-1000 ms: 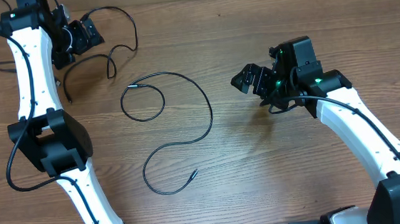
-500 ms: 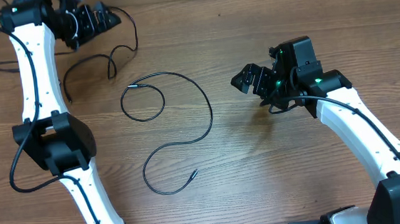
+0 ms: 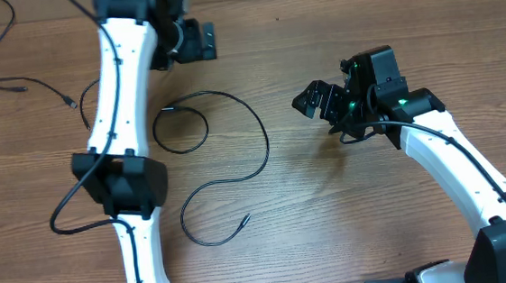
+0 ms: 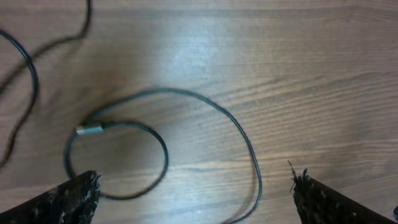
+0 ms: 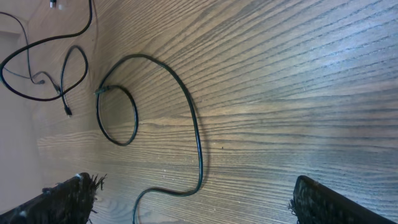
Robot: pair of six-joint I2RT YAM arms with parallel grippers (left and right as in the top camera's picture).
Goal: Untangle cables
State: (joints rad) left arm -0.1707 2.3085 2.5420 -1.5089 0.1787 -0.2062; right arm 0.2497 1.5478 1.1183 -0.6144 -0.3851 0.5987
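The wooden table is reached over by both arms. The left arm is stretched toward the far edge and the right arm is angled in from the right side.

One long cable is laid out in the middle of the table. It forms a small closed loop at one end, a wide arc to the right and a second curl near the front. Thinner loose cables are seen at the far left corner, well apart from the long one.

The left pincer is held above the table just beyond the small loop, its fingers spread wide with nothing between them. The right pincer is likewise spread wide and empty, near the arc but apart from it.

The cable is judged to be light, limp and thin. It is pressed flat to the wood, so it is likely to slide or roll under the pads, and it would trail and drag its loops when lifted.

A hold is best taken just behind the silver plug, where the cord is stiffest and appears to cross itself. The open arc, where no other strand is near, would also serve. The plug at the front is judged too small to be pinched reliably.
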